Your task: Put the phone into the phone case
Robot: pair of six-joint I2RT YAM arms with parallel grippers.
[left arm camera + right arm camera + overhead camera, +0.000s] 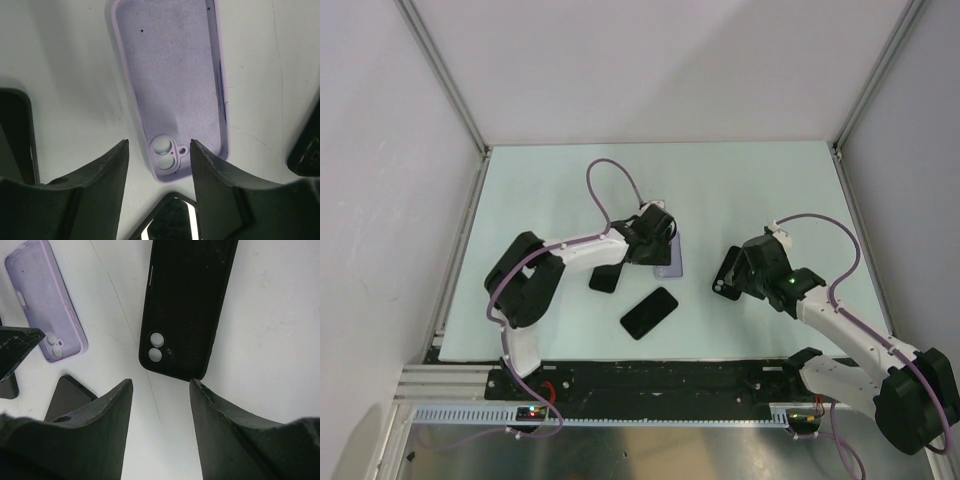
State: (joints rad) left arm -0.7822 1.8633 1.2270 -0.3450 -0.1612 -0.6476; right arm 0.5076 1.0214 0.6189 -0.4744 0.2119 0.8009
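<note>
My left pincer (159, 142) and right pincer (161, 381) hang parted, holding nothing, over the lilac case (170, 75) and black case (190, 300). The phone (649, 312) lies by the lilac case, nearer, on the pale table (740, 190); white walls (650, 70) stand around.

Lab test cell: white panel walls (660, 70), aluminium framing (442, 78) (slotted cable duct (650, 414) below).

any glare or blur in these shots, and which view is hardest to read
Top view: even light, soft shadows on the table, all sharp. Left wrist view: lilac case crisp, a bright glint at the edge of the phone, left hand dark and soft-edged. Right wrist view: black case nearly featureless apart from its camera holes; hardest to read.
</note>
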